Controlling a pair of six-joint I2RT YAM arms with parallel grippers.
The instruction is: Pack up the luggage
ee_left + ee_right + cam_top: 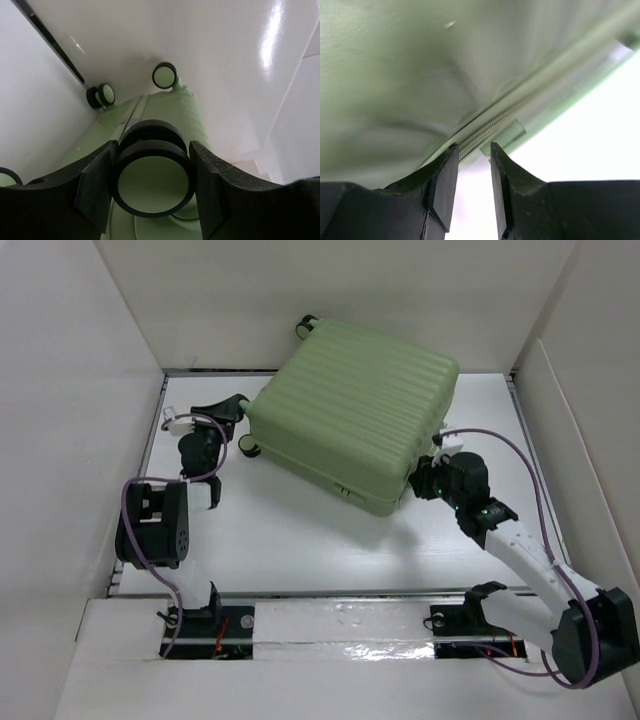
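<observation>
**Status.** Luggage [355, 420] lies flat on the table [300, 540], far-centre, ribbed shell up and skewed to the table edges. Both halves look closed, and no lining shows.

**Left gripper** [222, 410]: at the case's left end. Its fingers [100, 185] are spread around one spinner wheel [152, 180]. Both pads sit against the wheel flanks, so it is judged to be pinching the wheel.

**Right gripper** [473, 150]: at the case's near-right edge, with fingers partly open and a clear gap between them. The tips sit at the zip seam [520, 107], just beside a pale-green tab [504, 139]. Can't tell whether they nip the tab or anything else.

**Hazards (judgement).**
- The wheel is a caster. Any pull may swivel it or roll it out of the pads, which would lose the hold.
- Only one end is braced. A zip pull from the right arm may slide or yaw the case instead of running the slider.
- If the tips miss the tab, they could skid along the shell.
- A hard lift at the wheel may tip the case.
</observation>
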